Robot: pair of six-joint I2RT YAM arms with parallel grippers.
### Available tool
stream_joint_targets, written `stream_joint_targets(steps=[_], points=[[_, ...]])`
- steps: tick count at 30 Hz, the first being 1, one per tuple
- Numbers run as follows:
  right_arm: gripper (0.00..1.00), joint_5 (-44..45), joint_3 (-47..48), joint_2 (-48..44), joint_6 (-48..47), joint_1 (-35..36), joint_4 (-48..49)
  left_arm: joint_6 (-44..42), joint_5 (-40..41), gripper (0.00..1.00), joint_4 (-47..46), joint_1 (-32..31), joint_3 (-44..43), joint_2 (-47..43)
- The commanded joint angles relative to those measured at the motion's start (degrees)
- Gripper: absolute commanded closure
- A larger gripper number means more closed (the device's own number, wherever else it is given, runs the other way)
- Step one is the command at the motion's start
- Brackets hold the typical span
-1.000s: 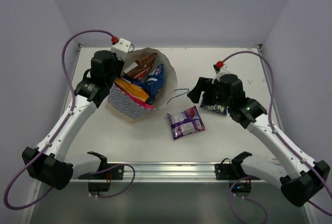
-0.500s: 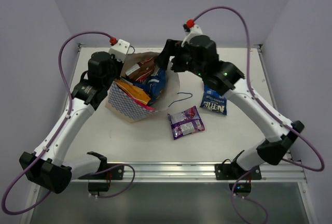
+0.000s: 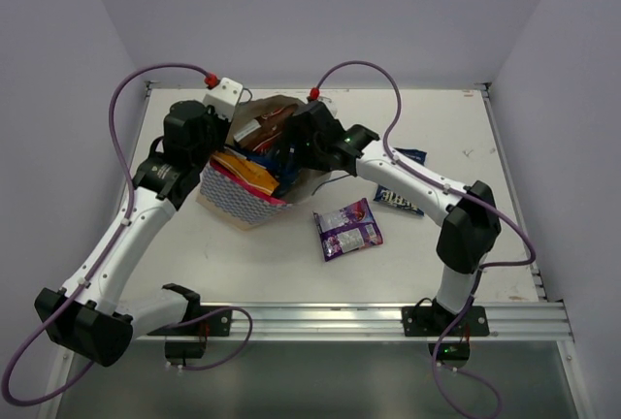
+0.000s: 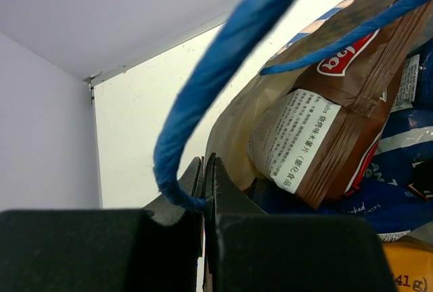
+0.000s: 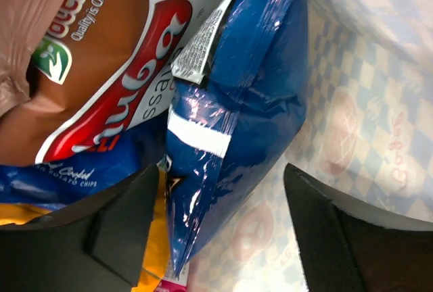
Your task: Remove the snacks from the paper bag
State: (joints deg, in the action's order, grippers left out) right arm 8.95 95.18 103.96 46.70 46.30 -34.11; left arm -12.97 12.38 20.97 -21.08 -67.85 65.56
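**Right gripper [image 5: 222,170] at the bag mouth.** The fingers [image 5: 122,224] were spread wide and held nothing. A blue packet [image 5: 237,89] lay straight ahead in the gap between them, inside the paper bag [image 3: 247,201]. Its long axis ran roughly up and down the wrist view, leaning slightly, so that the fingers flanked its width rather than its length. A brown packet [image 5: 88,49] pressed against its left side, and the checked bag wall [image 5: 365,116] stood to its right.

The right arm was judged much the nearer to this packet. A closing grasp looked to depend on keeping the brown neighbour out of the gap.

The left gripper [image 4: 204,190] was pressed together on the blue cord handle [image 4: 203,89], beside the bag's rim, and so was not free to pick. An orange packet [image 3: 247,172] also remained inside the bag. A purple packet [image 3: 347,228] and a blue-white packet [image 3: 398,198] lay out on the table [image 3: 243,273], the latter partly under the right arm.

Half a second earlier the right gripper had hung above the bag's far rim. A second earlier it had been over the blue-white packet. The left arm and the purple packet had not shifted.
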Motion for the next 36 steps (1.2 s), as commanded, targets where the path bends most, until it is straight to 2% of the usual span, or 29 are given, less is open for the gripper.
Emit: stream_joint_targets(steps=[1,4,5,7,8,10,11,21,27,31,36], points=[[0.25,4.8,-0.1,0.4,3.3,0.4,3.6,0.2,-0.3,1.0,-5.7,0.1,-0.5,-2.5],[0.4,5.6,-0.1,1.7,2.6,0.3,3.6,0.2,0.0,1.0,-5.7,0.1,-0.2,-2.9],[0.52,6.1,-0.5,1.7,2.6,0.3,3.6,0.2,0.1,1.0,-5.7,0.2,0.0,-3.0],[0.65,6.5,-1.6,1.2,2.2,0.3,4.2,0.2,0.4,1.0,-5.8,0.2,0.2,-3.1],[0.77,6.8,-1.9,0.8,1.7,0.3,4.4,0.2,0.4,1.0,-5.9,0.1,0.2,-3.1],[0.88,6.9,-1.9,-0.2,0.4,0.3,4.8,0.2,0.9,1.0,-5.9,0.2,0.2,-3.0],[0.99,6.5,-1.5,-0.7,-0.2,0.3,4.7,0.3,1.0,1.0,-5.9,0.2,0.2,-2.9],[1.0,-3.7,4.7,-13.7,-10.4,0.3,9.6,0.4,4.1,1.0,-5.2,0.1,-0.3,-2.3],[1.0,-4.1,7.9,-22.8,-16.1,-0.8,9.9,0.7,6.1,1.0,-4.5,0.2,-0.2,-1.7],[1.0,-5.0,7.1,-29.5,-17.6,-5.5,10.0,0.8,6.7,1.0,-4.6,0.2,0.1,-1.6],[1.0,-4.6,1.8,-36.1,-18.7,-15.9,10.5,1.1,7.0,1.0,-4.6,0.2,0.3,-1.2]])
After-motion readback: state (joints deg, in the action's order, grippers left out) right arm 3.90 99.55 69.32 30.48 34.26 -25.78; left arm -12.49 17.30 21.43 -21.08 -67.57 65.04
